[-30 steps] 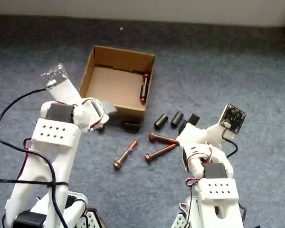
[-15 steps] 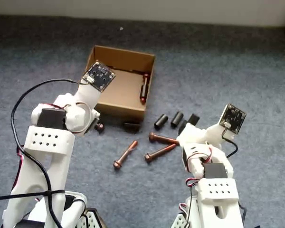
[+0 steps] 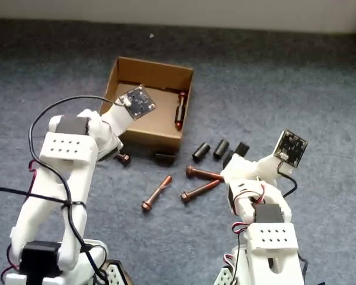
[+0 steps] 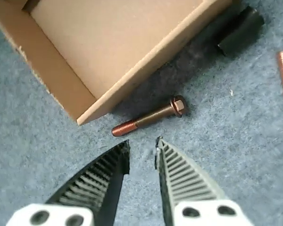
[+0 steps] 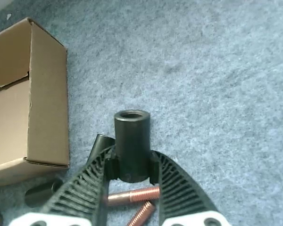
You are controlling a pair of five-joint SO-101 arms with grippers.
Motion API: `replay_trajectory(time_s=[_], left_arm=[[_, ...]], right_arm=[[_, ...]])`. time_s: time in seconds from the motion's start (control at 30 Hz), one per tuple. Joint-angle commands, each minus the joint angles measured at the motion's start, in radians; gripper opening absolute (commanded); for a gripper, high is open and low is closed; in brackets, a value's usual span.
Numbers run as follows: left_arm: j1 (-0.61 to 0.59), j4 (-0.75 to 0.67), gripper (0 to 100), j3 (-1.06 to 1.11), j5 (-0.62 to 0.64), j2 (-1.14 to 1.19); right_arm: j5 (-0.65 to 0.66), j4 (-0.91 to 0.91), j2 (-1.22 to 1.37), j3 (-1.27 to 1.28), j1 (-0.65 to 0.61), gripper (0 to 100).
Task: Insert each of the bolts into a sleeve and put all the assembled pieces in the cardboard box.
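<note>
**Pre-insertion setup, both arms**

Left pincer, jaws apart, hangs over a bolt lying just beside the cardboard box outer wall. Likely a pre-grasp. Right pincer is clamped on a sleeve near the box, bore end free, presumably to take a bolt.

**One piece boxed, four bolts loose**

An assembled piece is seen lying against the open cardboard box's right wall. Four copper bolts are scattered beside it, and a black sleeve is held upright in the right gripper.
</note>
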Motion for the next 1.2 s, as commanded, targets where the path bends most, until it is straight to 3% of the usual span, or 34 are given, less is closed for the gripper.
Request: replay_trajectory(time_s=[0.0,0.1,0.33,0.63,1.17], left_arm=[[-0.001,0.072,13,-0.105,-0.301,0.113],[0.005,0.181,13,-0.157,-0.512,0.177],[0.047,0.210,13,-0.309,-0.606,0.328],[0.056,0.212,13,-0.447,-0.657,0.582],[-0.019,0.183,13,-0.584,-0.675,0.785]], right_arm=[[0.025,-0.019,-0.027,-0.007,0.010,0.7],[0.037,-0.019,-0.027,-0.007,0.010,0.7],[0.043,-0.019,-0.027,-0.007,0.010,0.7],[0.044,-0.019,-0.027,-0.007,0.008,0.7],[0.046,-0.019,-0.027,-0.008,0.005,0.7]])
